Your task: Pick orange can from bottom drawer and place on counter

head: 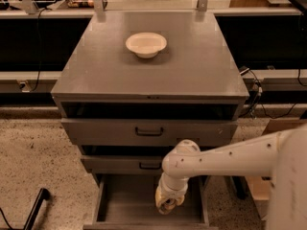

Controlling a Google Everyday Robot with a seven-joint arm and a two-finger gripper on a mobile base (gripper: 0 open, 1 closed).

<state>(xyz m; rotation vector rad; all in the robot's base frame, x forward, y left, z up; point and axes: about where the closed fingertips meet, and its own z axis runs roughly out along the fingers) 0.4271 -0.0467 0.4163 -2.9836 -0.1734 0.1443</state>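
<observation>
The bottom drawer (124,202) of the grey cabinet is pulled open and shows a plain grey floor. My white arm reaches in from the right, and my gripper (167,206) hangs down inside the drawer's right half, close above its floor. A small tan-orange patch shows at the gripper's tip; I cannot tell whether it is the orange can, which is otherwise hidden. The counter (192,71) is the wide grey cabinet top above.
A white bowl (146,44) sits on the counter's far middle. Two upper drawers with black handles (149,131) are slightly ajar above the arm. A black leg (36,207) stands on the speckled floor at left. A cardboard box (261,195) is at right.
</observation>
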